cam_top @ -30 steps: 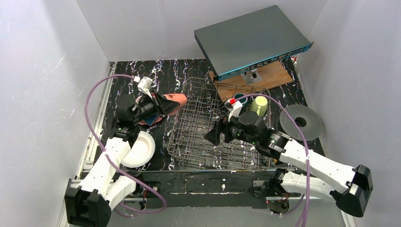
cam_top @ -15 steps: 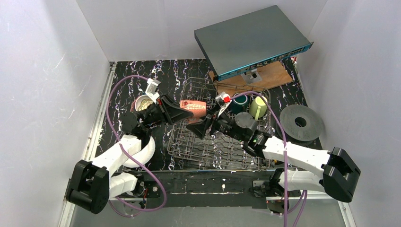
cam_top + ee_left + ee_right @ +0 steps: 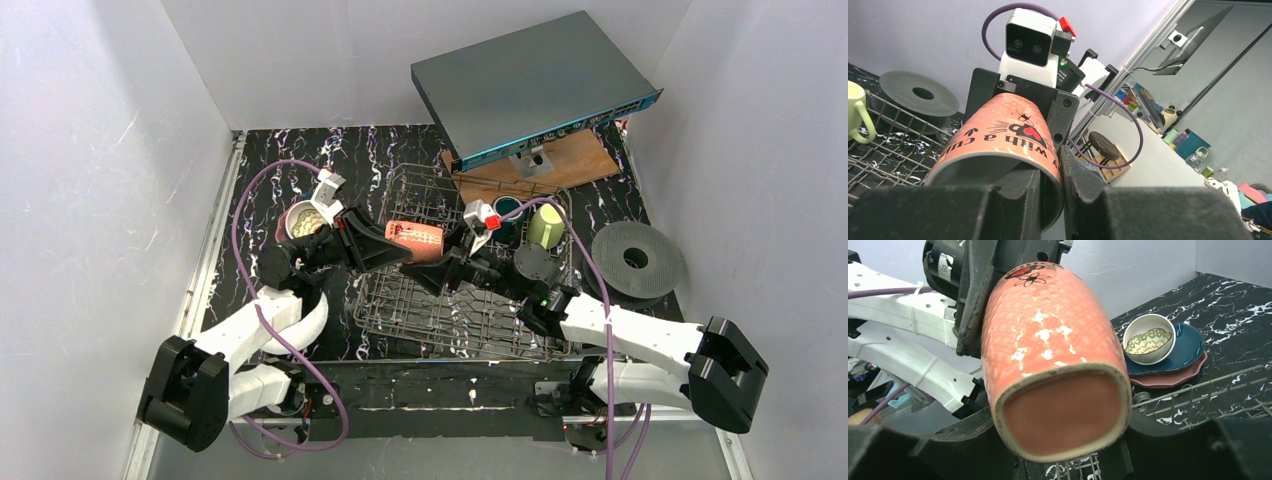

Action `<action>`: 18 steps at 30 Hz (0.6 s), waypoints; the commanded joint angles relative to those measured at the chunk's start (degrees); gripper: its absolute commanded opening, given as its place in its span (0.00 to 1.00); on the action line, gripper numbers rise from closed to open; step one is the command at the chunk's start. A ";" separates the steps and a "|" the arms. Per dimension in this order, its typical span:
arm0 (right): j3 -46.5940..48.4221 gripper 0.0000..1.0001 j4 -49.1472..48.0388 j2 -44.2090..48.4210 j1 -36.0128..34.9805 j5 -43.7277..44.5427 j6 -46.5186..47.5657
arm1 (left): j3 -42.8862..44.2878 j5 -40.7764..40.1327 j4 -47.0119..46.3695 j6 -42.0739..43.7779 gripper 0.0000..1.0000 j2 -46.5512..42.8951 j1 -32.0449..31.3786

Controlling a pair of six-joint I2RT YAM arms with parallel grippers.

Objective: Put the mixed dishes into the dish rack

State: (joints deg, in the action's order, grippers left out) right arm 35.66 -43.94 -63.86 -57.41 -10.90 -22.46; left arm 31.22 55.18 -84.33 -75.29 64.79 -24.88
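Top external: green mug (image 3: pixel 546 224) in rack (image 3: pixel 400 300)

Salmon-pink mug (image 3: pixel 1048 335): glazed ceramic, glossy, embossed diamond texture, white flecks; base duller, its edge bare and speckled.
My left end effector (image 3: pixel 1060 200), my right end effector (image 3: pixel 421 268): matt black plastic.
My right arm shell (image 3: pixel 640 335): smooth white plastic.
Dish rack (image 3: pixel 470 310): bare grey metal wire.
Surface (image 3: pixel 270 170): black, white marble veining, slight sheen.
Board (image 3: pixel 580 155): wood, matt.
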 commanded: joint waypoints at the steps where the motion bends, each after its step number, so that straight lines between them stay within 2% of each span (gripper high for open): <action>1: 0.35 0.47 -3.95 2.31 -0.16 0.77 0.56 | 0.46 -0.40 -4.16 0.08 0.00 -1.22 -0.16; 4: 1.25 0.26 -3.46 2.22 -0.11 1.51 0.44 | 0.50 -0.19 -4.06 0.12 0.00 -0.86 -0.32; 6: 2.28 0.07 -2.23 2.18 0.20 1.08 0.27 | 0.78 0.49 -3.49 0.57 0.00 -0.54 -0.47; 7: 3.27 0.01 -0.58 2.09 0.39 0.71 0.18 | 1.29 1.24 -2.71 0.95 0.00 -0.24 -0.65; 9: 4.71 0.01 2.82 2.41 0.70 0.56 -0.07 | 2.92 3.73 -0.82 1.65 0.00 0.82 -0.84; 10: 4.54 0.01 3.04 2.89 0.72 0.95 -0.10 | 3.88 5.16 0.43 1.76 0.05 1.55 -0.86; 12: 3.69 0.01 4.18 4.37 0.80 4.02 -0.39 | 5.22 6.21 6.00 3.06 0.35 2.94 -0.87; 13: 3.42 0.01 6.17 5.33 0.81 6.93 -0.54 | 5.81 6.52 10.32 4.84 0.44 3.20 -0.87; 16: 3.94 0.01 17.38 8.87 0.83 19.23 -0.02 | 7.66 7.19 23.85 12.42 0.64 2.04 -0.86; 17: 4.89 0.01 23.57 9.96 0.81 24.32 -0.10 | 8.40 6.69 30.63 16.40 0.68 0.69 -0.87; 18: 5.73 0.01 29.45 10.82 0.81 29.50 -0.45 | 9.16 5.19 38.62 23.94 0.73 -1.04 -0.87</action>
State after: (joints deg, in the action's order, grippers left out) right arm 36.40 -29.15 -57.74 -56.73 -0.71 -22.59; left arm 36.60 59.24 -70.06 -68.71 67.94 -25.63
